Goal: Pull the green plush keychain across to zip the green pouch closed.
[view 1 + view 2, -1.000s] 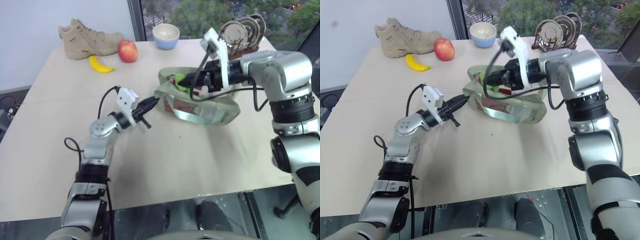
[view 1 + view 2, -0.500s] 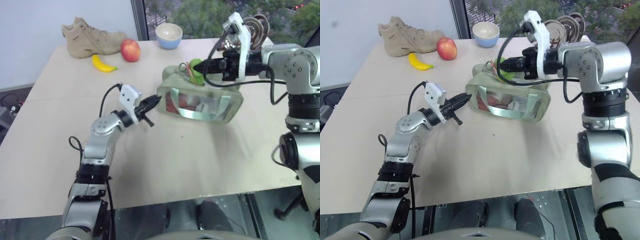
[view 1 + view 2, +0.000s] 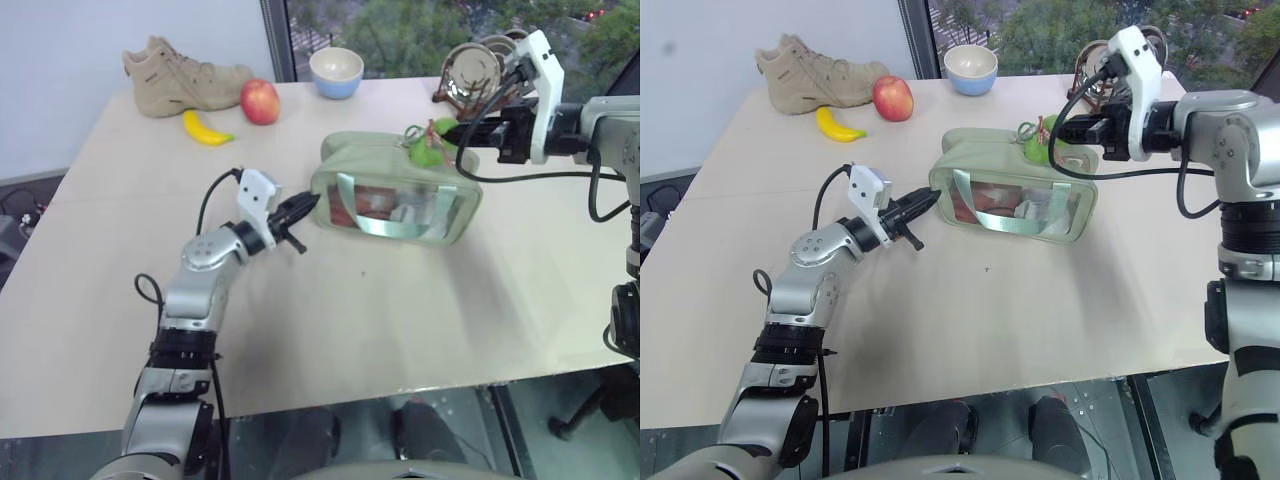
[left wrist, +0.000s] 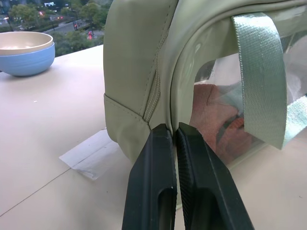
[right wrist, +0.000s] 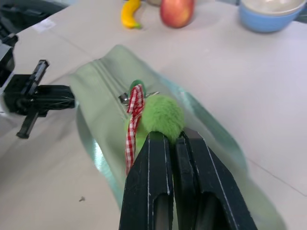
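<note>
The pale green pouch [image 3: 395, 200] lies on the table with its clear window and strap handle facing me. Its top zipper line looks drawn shut along its length in the right wrist view. My left gripper [image 4: 171, 128] is shut on the seam at the pouch's left end [image 3: 318, 195]. The bright green plush keychain [image 5: 160, 115], with a red checked ribbon, sits over the pouch's right end [image 3: 1040, 148]. My right gripper [image 5: 173, 136] is shut on it, held level above that end [image 3: 448, 135].
At the back of the table are a tan shoe [image 3: 180, 68], a banana [image 3: 205, 130], an apple [image 3: 260, 100] and a blue bowl [image 3: 335, 72]. A rack of metal lids [image 3: 480, 62] stands just behind my right gripper.
My right gripper has carried the keychain rightward along the pouch's top, from the left end to the right end. The gaping top has closed. My left gripper has kept its hold.
</note>
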### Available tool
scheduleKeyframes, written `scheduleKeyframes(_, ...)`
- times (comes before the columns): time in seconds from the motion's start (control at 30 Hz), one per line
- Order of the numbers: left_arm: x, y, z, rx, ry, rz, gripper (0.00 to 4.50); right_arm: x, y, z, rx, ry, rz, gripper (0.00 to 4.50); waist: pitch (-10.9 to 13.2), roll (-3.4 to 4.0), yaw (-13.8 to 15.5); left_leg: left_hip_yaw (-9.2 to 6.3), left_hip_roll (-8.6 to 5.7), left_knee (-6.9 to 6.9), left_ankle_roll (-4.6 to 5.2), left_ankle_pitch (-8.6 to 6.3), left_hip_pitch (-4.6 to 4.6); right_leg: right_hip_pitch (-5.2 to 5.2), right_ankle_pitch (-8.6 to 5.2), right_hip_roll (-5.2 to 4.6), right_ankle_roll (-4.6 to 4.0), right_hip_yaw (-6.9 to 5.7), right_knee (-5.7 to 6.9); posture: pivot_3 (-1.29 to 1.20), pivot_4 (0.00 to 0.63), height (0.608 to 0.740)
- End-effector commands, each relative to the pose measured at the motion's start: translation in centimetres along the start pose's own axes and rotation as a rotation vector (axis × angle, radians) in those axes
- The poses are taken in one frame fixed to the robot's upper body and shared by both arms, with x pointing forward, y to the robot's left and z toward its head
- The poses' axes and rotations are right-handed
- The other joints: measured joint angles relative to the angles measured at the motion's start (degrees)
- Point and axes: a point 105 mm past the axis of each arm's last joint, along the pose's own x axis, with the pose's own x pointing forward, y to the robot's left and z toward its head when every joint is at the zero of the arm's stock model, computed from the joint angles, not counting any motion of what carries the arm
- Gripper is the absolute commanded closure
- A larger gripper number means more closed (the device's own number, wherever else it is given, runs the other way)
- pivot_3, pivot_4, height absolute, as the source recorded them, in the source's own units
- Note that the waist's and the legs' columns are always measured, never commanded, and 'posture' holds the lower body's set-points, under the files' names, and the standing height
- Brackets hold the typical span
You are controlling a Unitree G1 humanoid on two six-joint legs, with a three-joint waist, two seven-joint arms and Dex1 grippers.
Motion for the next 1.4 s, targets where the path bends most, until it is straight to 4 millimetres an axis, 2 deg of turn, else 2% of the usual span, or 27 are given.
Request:
scheduleKeyframes(0.03,-1.2,1.2,-0.9,0.006,0.052,0.062,4.5,-3.0,-2.3,1.8,-0.073,-0.072,-0.164,4.47,0.0,0.0,0.08,0.0,0.0,0.0,0.0,0.0,0.0,0.0,0.0,0.0,0.0,0.0,0.0,0.0,0.15,0.74)
scheduleKeyframes(0.23,-1.2,1.1,-1.3,0.005,0.065,0.06,4.5,-3.7,-1.9,2.4,-0.15,-0.101,-0.183,4.47,0.0,0.0,0.09,0.03,0.0,0.0,0.0,0.0,0.0,0.0,0.0,0.0,0.0,0.0,-0.01,0.0,0.15,0.74)
scheduleKeyframes(0.37,-1.1,1.1,-1.2,0.008,0.064,0.058,4.5,-2.9,-0.3,3.4,-0.692,-0.005,-0.228,4.47,0.0,0.0,0.2,0.04,0.0,0.0,0.0,0.0,0.01,-0.01,0.01,0.0,0.01,0.02,-0.02,0.0,0.15,0.74)
scheduleKeyframes(0.5,-1.0,1.0,-1.2,0.01,0.063,0.055,4.5,-1.8,1.3,3.9,-0.904,0.028,-0.192,4.47,0.0,0.0,0.04,0.07,-0.01,-0.01,0.0,0.0,0.03,-0.03,0.01,0.0,0.02,0.0,-0.07,0.0,0.15,0.74)
scheduleKeyframes(0.57,-1.0,0.8,-1.2,0.009,0.061,0.053,4.5,-1.3,2.2,4.2,-0.957,0.023,-0.167,4.47,0.0,0.0,0.04,0.09,-0.01,-0.01,0.0,0.0,0.05,-0.03,0.01,0.0,0.02,0.01,-0.08,0.0,0.15,0.74)
scheduleKeyframes(0.77,-0.9,0.7,-1.2,0.009,0.059,0.05,4.5,-1.1,1.3,3.9,-1.282,0.169,-0.226,4.47,0.0,-0.01,0.23,0.12,-0.01,-0.04,0.0,0.0,0.11,-0.01,0.01,0.01,0.02,0.02,-0.1,0.0,0.15,0.74)
scheduleKeyframes(0.83,-0.8,0.6,-1.2,0.005,0.056,0.049,4.5,-0.3,2.9,3.7,-1.2,0.123,-0.147,4.47,-0.01,-0.01,0.25,0.13,-0.01,-0.03,0.0,0.0,0.13,-0.01,0.01,0.01,0.02,0.02,-0.1,0.0,0.15,0.74)
scheduleKeyframes(0.9,-0.8,0.4,-1.2,0.002,0.054,0.047,4.5,0.4,5.5,3.6,-0.915,0.02,-0.015,4.47,-0.01,-0.02,-0.08,0.25,0.01,-0.03,0.0,0.0,0.21,-0.01,0.01,0.01,0.02,0.11,-0.1,0.0,0.15,0.74)
scheduleKeyframes(0.93,-0.7,0.3,-1.2,0.001,0.053,0.045,4.5,0.4,5.8,3.2,-0.848,0.027,0.016,4.47,-0.02,-0.02,-0.24,0.3,0.07,-0.03,0.0,0.0,0.24,0.02,0.01,0.03,0.02,0.12,-0.08,0.0,0.15,0.74)
scheduleKeyframes(1.07,-0.6,0.1,-1.2,-0.001,0.05,0.04,4.5,-0.1,3.4,3.1,-0.821,0.076,-0.1,4.47,-0.03,-0.04,0.68,0.24,0.16,-0.04,0.0,0.0,0.23,0.02,0.01,0.11,0.02,0.08,-0.07,0.0,0.15,0.74)
scheduleKeyframes(1.13,-0.6,0.1,-1.2,-0.003,0.049,0.041,4.5,-0.3,4.1,5.9,-0.498,-0.08,-0.086,4.47,-0.02,-0.03,0.92,0.27,0.09,-0.07,0.0,0.0,0.25,0.02,0.01,0.08,0.03,0.13,-0.1,0.0,0.15,0.74)
scheduleKeyframes(1.2,-0.6,0.1,-1.2,-0.004,0.05,0.04,4.5,-0.4,4.2,6.7,-0.402,-0.11,-0.079,4.47,-0.01,-0.01,0.89,0.39,0.09,-0.09,0.0,0.0,0.26,0.02,0.03,0.08,0.05,0.2,-0.09,0.0,0.15,0.74)
scheduleKeyframes(1.23,-0.6,0.0,-1.2,-0.005,0.05,0.039,4.5,-0.6,3.5,6.3,-0.435,-0.085,-0.11,4.47,-0.03,-0.04,1.0,0.31,0.12,-0.1,0.0,0.0,0.27,0.01,0.03,0.09,0.05,0.13,-0.04,0.0,0.15,0.74)
scheduleKeyframes(1.3,-0.6,0.0,-1.2,-0.006,0.049,0.038,4.5,-1.2,1.4,5.3,-0.652,0.021,-0.244,4.47,-0.06,-0.08,1.67,0.19,0.16,-0.07,0.0,0.0,0.29,0.02,0.03,0.13,0.05,0.02,-0.05,0.0,0.15,0.74)
scheduleKeyframes(1.4,-0.6,0.0,-1.3,-0.007,0.051,0.039,4.5,-1.7,0.6,4.9,-0.854,0.098,-0.292,4.47,-0.06,-0.08,1.52,0.18,-0.17,-0.01,0.0,0.0,0.24,0.01,0.03,-0.15,0.06,0.0,-0.08,0.0,0.15,0.74)
